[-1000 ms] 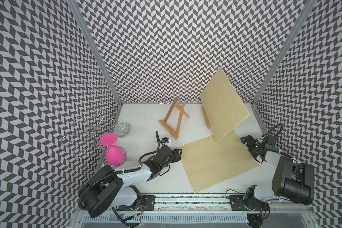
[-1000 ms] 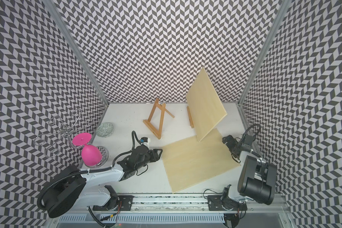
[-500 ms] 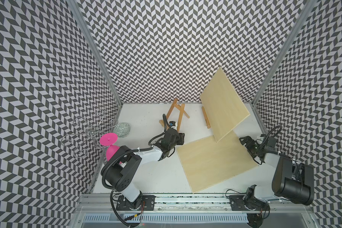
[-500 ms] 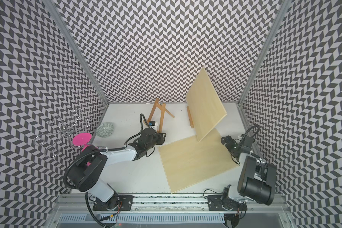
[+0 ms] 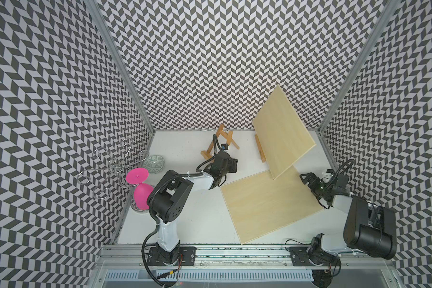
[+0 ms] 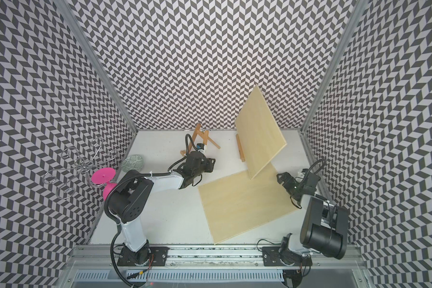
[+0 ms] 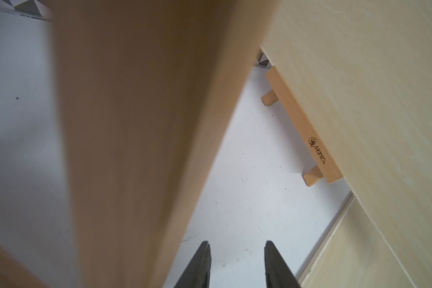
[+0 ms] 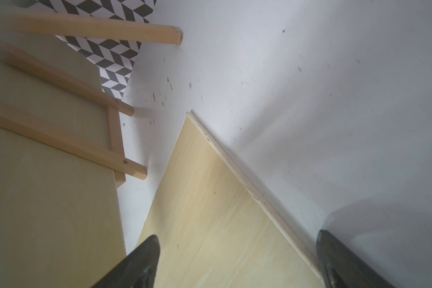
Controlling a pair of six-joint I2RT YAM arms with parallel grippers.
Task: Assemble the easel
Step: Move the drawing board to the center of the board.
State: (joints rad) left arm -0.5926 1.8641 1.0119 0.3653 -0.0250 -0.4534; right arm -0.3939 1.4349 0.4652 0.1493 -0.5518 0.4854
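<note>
A small wooden easel frame [image 5: 216,145] stands at the back of the table, blurred and very close in the left wrist view [image 7: 140,124]. My left gripper [image 5: 233,165] sits right beside it, open to a narrow gap [image 7: 236,241] with nothing between the fingers. A second easel's ledge [image 5: 260,149] carries a pale board [image 5: 282,132] that leans back on it. Another pale board [image 5: 269,199] lies flat on the table. My right gripper [image 5: 307,178] hangs open wide [image 8: 238,234] over that flat board's corner [image 8: 210,212], holding nothing.
At the left wall stand a wire rack [image 5: 110,167], a pink goblet [image 5: 141,192] with a pink disc [image 5: 137,175] above it, and a patterned green bowl [image 5: 154,163]. Chevron-patterned walls close in three sides. The arms' rail [image 5: 235,251] runs along the front.
My left arm swung from the front left of the table back to the small easel, and its jaws narrowed. The right gripper and the flat board shifted slightly left; the leaning board stayed where it was.
</note>
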